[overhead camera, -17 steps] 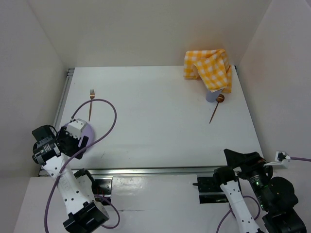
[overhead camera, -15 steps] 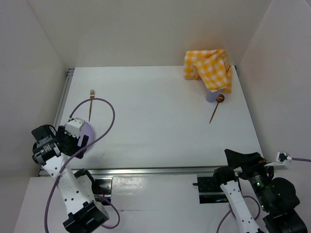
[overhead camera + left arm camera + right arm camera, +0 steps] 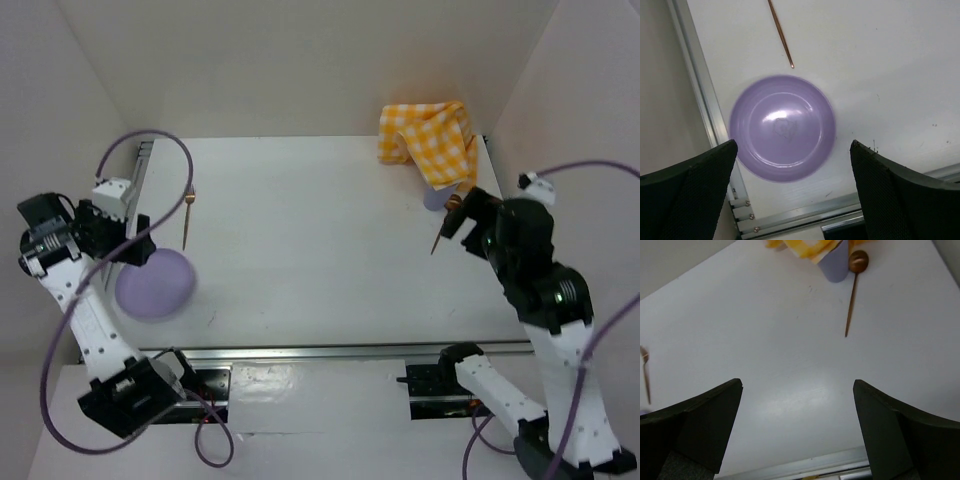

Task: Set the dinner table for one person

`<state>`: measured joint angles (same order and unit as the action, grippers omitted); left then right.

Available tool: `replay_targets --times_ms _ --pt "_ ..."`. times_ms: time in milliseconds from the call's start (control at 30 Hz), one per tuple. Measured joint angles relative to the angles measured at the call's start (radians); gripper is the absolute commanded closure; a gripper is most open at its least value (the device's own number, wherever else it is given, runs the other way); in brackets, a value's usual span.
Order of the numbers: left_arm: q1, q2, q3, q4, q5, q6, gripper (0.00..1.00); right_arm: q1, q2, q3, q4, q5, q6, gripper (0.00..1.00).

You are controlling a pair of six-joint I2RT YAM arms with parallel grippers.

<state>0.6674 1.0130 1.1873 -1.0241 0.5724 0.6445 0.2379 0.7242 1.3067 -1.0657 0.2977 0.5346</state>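
Note:
A purple plate (image 3: 155, 283) lies on the white dinner table (image 3: 320, 260) at the near left. My left gripper (image 3: 130, 250) hangs above it, open and empty; in the left wrist view (image 3: 793, 144) the plate (image 3: 782, 127) shows between the wide-apart fingers. A copper fork (image 3: 187, 215) lies just beyond the plate. A copper spoon (image 3: 441, 232) lies at the far right beside a lavender cup (image 3: 435, 198) half under a yellow-and-white checked cloth (image 3: 425, 140). My right gripper (image 3: 465, 215) is open and empty above the spoon area; the spoon (image 3: 852, 295) shows ahead of it (image 3: 797, 382).
A metal rail (image 3: 330, 352) runs along the table's near edge and another rail (image 3: 128, 200) along the left edge. White walls enclose the table on three sides. The left arm's purple cable (image 3: 160, 140) loops above the far left corner.
Both arms have risen from their low poses at the near edge. The left gripper lifted off the plate, which now shows whole. The right arm swung forward over the table's right side.

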Motion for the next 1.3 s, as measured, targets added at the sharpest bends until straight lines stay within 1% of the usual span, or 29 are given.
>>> replay_targets --times_ms 100,167,200,233,367,467,533,567,633,767,833,967,1100,1167,1233,1267,1300 --pt "-0.021 0.169 0.182 0.007 0.001 -0.024 0.03 0.0 0.211 0.093 0.089 0.056 -0.06 0.0" --pt "-0.055 0.268 0.276 0.027 -0.027 -0.033 0.05 0.0 0.387 0.204 0.145 0.082 -0.105 0.0" --pt "-0.089 0.309 0.307 0.04 -0.063 -0.048 0.05 0.0 0.469 0.273 0.157 0.088 -0.123 0.0" --pt "-0.125 0.338 0.321 0.06 -0.097 -0.054 0.05 -0.005 0.596 0.372 0.183 0.095 -0.145 0.0" --pt "-0.305 0.416 0.33 0.103 -0.227 -0.103 0.05 -0.052 1.013 0.759 0.232 0.079 -0.193 0.0" --pt "-0.409 0.481 0.378 0.109 -0.253 -0.152 0.05 -0.119 1.279 1.016 0.245 0.065 -0.21 0.0" --pt "-0.456 0.533 0.426 0.11 -0.251 -0.182 0.05 -0.168 1.407 1.124 0.253 0.062 -0.213 0.0" --pt "-0.475 0.56 0.451 0.111 -0.25 -0.2 0.05 -0.19 1.445 1.143 0.264 0.062 -0.214 0.0" --pt "-0.505 0.608 0.481 0.117 -0.253 -0.224 0.05 -0.228 1.482 1.12 0.299 0.069 -0.214 0.0" --pt "-0.555 0.695 0.489 0.128 -0.28 -0.252 0.05 -0.28 1.486 1.023 0.431 0.082 -0.225 0.0" --pt "-0.571 0.74 0.489 0.128 -0.288 -0.259 0.05 -0.29 1.498 1.013 0.495 0.064 -0.237 0.0" --pt "-0.563 0.794 0.489 0.128 -0.302 -0.279 0.05 -0.291 1.56 1.042 0.604 0.023 -0.249 0.0" --pt "-0.543 0.8 0.488 0.136 -0.316 -0.286 0.05 -0.291 1.636 1.048 0.671 -0.004 -0.253 0.0" --pt "-0.537 0.8 0.483 0.149 -0.323 -0.291 0.05 -0.291 1.67 1.048 0.687 0.003 -0.252 0.08" --pt "-0.537 0.8 0.472 0.158 -0.325 -0.304 0.05 -0.291 1.693 1.046 0.698 0.023 -0.247 0.23" --pt "-0.537 0.8 0.466 0.158 -0.325 -0.307 0.05 -0.291 1.701 1.04 0.713 0.033 -0.246 0.42" --pt "-0.537 0.799 0.463 0.156 -0.325 -0.308 0.05 -0.291 1.703 1.033 0.723 0.04 -0.253 0.54"
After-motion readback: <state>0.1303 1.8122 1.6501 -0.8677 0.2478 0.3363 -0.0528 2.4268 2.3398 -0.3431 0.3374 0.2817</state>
